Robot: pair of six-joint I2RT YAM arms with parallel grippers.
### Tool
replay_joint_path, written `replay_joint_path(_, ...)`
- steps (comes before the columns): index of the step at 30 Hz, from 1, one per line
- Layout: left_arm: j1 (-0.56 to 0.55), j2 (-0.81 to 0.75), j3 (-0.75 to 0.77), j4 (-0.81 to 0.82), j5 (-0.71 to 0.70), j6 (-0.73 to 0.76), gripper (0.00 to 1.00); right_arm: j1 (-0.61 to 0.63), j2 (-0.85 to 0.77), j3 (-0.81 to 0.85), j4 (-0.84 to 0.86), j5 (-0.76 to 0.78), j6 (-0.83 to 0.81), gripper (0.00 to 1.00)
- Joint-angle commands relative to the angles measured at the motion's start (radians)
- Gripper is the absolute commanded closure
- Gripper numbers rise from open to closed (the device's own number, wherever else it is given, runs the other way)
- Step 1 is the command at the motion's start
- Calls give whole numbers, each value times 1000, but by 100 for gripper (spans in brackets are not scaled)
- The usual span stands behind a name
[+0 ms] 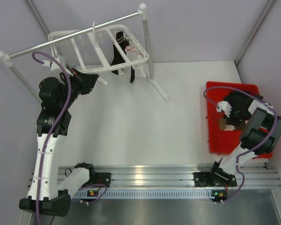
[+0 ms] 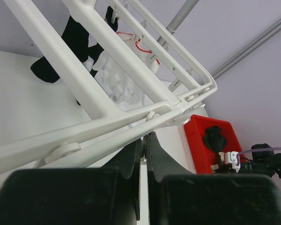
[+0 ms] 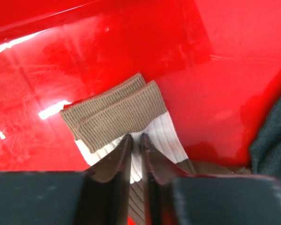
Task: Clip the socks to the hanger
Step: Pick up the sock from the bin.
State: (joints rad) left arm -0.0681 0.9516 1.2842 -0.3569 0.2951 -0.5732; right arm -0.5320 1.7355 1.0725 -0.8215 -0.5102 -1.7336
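Your right gripper (image 3: 136,137) is pinching the cream sock (image 3: 126,112) in a bin (image 3: 201,37); your clenched left gripper (image 2: 144,139) is touching the hanger (image 2: 126,58).

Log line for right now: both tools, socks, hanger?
left tool shut at hanger rail | right tool shut on cream sock in red bin | black sock hanging from hanger

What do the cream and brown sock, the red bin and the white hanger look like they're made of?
The sock looks like matte ribbed knit fabric; fine ribs show. The bin seems glossy hard plastic, given its bright reflections. The hanger looks like smooth moulded white plastic, probably.
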Motion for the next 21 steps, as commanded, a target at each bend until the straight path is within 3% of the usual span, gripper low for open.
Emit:
replay_joint_path(1,-2,4,-13,38,7,12,100,10,6,-34,55,-28,14,97)
replay_joint_path(16,-2,7,-14,41,21,9,100,-11,-94,161,-243,-137,160,100)
replay_joint_path(21,-2,-1,-17,39,19,10,100,21,-53,181,-202,-116,420,100)
